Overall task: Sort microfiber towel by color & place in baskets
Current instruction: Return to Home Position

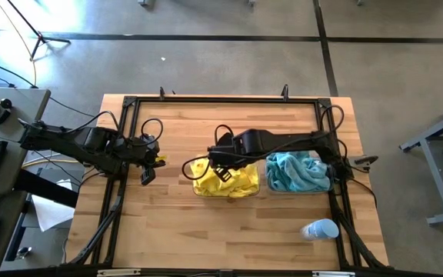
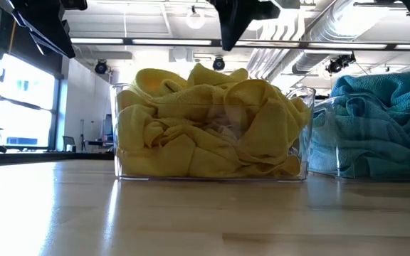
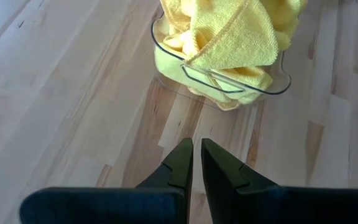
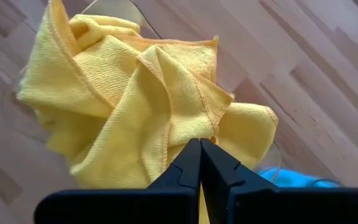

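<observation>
From above: a light wooden table (image 1: 229, 238) inside a black metal frame (image 1: 221, 100), with two see-through bins side by side near the middle. In the left clear plastic rectangular basket (image 1: 197, 191), a heap of bright yellow microfiber towels (image 1: 237, 183). In the right clear plastic rectangular basket (image 1: 271, 188), a heap of teal-blue microfiber towels (image 1: 298, 173). Right gripper (image 1: 223, 172) over the yellow heap. Left gripper (image 1: 146, 175) well apart from both bins, above bare wood toward the table's left side. In the view's lower right, on the table, a white and light-blue bottle (image 1: 320, 229), its print too small to read.

At table height: yellow towels piled above the rim of the left basket (image 2: 117, 99), folds pressed against its front wall. Teal-blue heap (image 2: 383, 121) likewise above the rim of the right basket (image 2: 317, 135), just beside the first. Dark arm parts overhead.

Past the left wrist: left gripper (image 3: 196, 144) with fingers (image 3: 180, 162) drawn almost together, a thin slit between. Holds nothing. Ahead on the wood, one end of the yellow-filled basket (image 3: 283, 79), with cloth draped over its rim.

Past the right wrist: right gripper (image 4: 199, 143) with tips pressed together and empty, right above the crumpled yellow towels (image 4: 123, 106), their stitched hems plain. Beside them, a sliver of teal-blue (image 4: 291, 177).
</observation>
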Tool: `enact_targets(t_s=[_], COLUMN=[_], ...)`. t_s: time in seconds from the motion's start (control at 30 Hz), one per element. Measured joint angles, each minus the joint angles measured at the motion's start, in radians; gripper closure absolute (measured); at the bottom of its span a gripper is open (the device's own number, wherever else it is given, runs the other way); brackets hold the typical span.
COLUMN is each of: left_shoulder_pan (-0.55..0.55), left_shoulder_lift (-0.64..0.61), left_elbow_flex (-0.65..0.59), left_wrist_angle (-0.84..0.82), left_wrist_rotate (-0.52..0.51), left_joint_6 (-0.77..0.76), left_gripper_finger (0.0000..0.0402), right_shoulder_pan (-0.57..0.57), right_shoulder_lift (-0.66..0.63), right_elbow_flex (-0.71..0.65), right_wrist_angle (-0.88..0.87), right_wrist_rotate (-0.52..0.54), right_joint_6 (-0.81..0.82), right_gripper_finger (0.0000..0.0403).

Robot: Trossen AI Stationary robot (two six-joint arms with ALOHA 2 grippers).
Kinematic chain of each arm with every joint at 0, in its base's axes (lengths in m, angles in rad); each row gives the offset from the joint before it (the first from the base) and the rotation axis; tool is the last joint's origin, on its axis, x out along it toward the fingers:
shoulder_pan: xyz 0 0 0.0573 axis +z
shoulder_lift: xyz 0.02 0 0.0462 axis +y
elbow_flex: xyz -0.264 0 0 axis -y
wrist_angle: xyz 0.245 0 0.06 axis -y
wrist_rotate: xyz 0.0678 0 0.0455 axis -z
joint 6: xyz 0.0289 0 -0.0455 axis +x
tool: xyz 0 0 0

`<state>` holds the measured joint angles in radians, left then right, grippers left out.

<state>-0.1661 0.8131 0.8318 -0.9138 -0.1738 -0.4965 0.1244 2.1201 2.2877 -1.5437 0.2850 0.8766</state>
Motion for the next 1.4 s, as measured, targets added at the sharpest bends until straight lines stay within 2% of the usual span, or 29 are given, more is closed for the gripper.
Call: enact_targets(t_s=[0.23, 0.97, 1.13, 1.4], left_shoulder_pan=[0.0, 0.0, 0.0, 0.0], left_shoulder_lift=[0.0, 0.0, 0.0, 0.0], left_elbow_flex=[0.0, 0.0, 0.0, 0.0], left_wrist_angle=[0.0, -0.001, -0.002, -0.002], left_wrist_rotate=[0.0, 0.0, 0.0, -0.02], left_joint_6=[0.0, -0.007, -0.025, -0.023], left_gripper_finger=[0.0381, 0.0381, 0.0381, 0.0381], right_shoulder_pan=[-0.02, -0.1, -0.121, -0.159], right_shoulder_lift=[-0.001, -0.004, -0.084, -0.439], right_elbow_flex=[-0.076, -0.101, -0.279, -0.704], right_wrist_angle=[0.072, 0.12, 0.23, 0.546], right_wrist_rotate=[-0.035, -0.06, -0.125, -0.151], right_joint_6=[-0.1, -0.533, -0.582, -0.601], right_gripper_finger=[0.0402, 0.0403, 0.0403, 0.0403])
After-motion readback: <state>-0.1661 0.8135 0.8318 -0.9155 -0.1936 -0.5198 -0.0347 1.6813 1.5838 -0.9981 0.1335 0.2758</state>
